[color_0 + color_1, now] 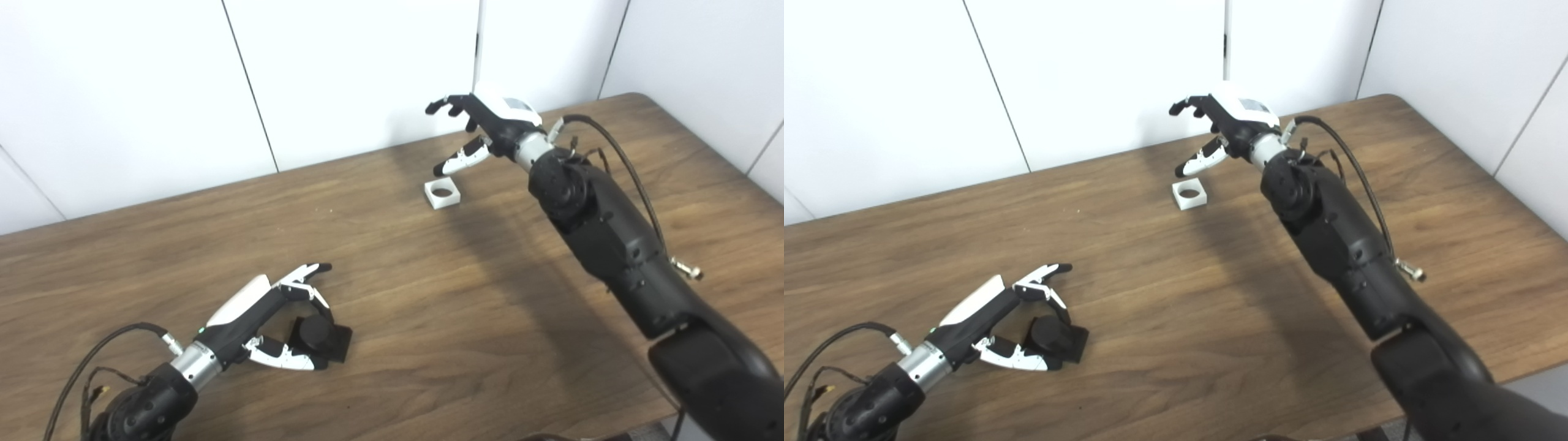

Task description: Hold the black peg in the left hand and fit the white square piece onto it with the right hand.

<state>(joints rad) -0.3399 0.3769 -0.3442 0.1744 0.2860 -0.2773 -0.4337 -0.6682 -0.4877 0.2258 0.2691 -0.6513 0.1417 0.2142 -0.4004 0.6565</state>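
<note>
Two small parts lie well apart on the brown wood-grain table (429,318), and each looks light and rigid, probably hard plastic. Nearest the left edge, the left hand (269,318) sits low over the black peg (321,335), a short round stud on a flat square base, with fingers and thumb curled around it from either side; whether they are already pressing on it or only bracketing it I cannot tell, and the base appears to rest on the table. The base is thin and smooth, so it may skid if nudged; taking it by opposite edges of the square base, leaving the stud clear, looks the safest hold. Further right and towards the back, the white square piece with a round hole through its middle (442,193) lies flat on the wood (its hole facing up). The right hand (474,131) hangs just above and beyond it, fingers spread and holding nothing, thumb tip near the piece's far edge. Pinching its two opposite outer walls should keep the hole unobstructed for seating.
</note>
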